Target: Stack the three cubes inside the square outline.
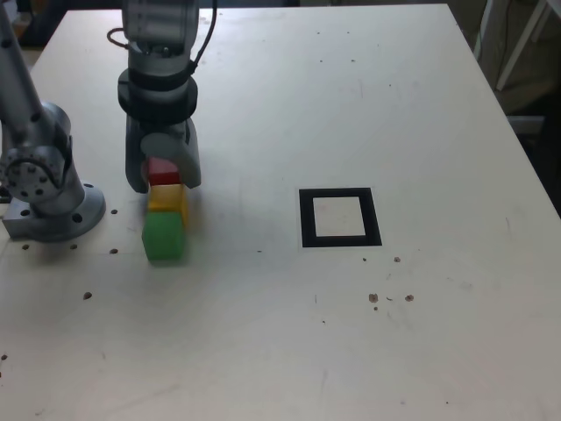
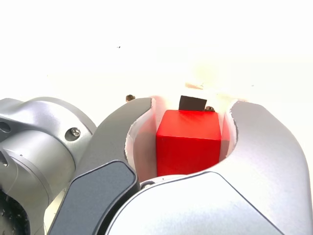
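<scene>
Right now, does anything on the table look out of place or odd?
Nothing looks damaged or spilled. The red cube, yellow cube and green cube sit in a tight row far from the square outline, which holds nothing. The gripper is around the red cube. Small dark specks dot the table.

Colours on the table, one moment

Red cube (image 1: 162, 170), yellow cube (image 1: 166, 199) and green cube (image 1: 163, 237) were plain, matte. Square outline (image 1: 340, 217) was black with white inside. Table (image 1: 351, 96) was off-white, dark-speckled; gripper (image 1: 163, 180) was grey.

Exterior view high over the table (image 1: 421, 351); wrist view close between the jaws; shared: red cube (image 1: 162, 170).
</scene>
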### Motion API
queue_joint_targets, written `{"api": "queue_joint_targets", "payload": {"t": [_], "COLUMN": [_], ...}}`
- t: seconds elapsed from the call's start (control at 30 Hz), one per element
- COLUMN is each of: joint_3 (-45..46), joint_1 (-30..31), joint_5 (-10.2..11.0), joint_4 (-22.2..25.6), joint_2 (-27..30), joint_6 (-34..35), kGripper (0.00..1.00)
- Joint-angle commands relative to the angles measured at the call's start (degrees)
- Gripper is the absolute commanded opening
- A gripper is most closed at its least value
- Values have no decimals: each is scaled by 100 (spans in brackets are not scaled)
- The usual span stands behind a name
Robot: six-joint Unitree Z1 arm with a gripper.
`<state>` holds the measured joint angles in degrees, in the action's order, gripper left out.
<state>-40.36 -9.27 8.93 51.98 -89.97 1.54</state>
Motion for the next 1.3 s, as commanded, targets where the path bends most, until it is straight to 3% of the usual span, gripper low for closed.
{"api": "queue_joint_targets", "payload": {"t": [0.0, 0.2, 0.67, 1.07, 1.27], "joint_3": [-69, -410, -2489, -3610, -4091], "joint_1": [-13, -5, 346, 807, 1159], "joint_5": [22, 47, 143, -136, -174], "joint_4": [39, 202, 1392, 1852, 2049], "joint_2": [20, 21, -510, -1163, -1555], "joint_6": [-45, -206, -362, -269, -9], "kGripper": [33, 33, 33, 33, 33]}}
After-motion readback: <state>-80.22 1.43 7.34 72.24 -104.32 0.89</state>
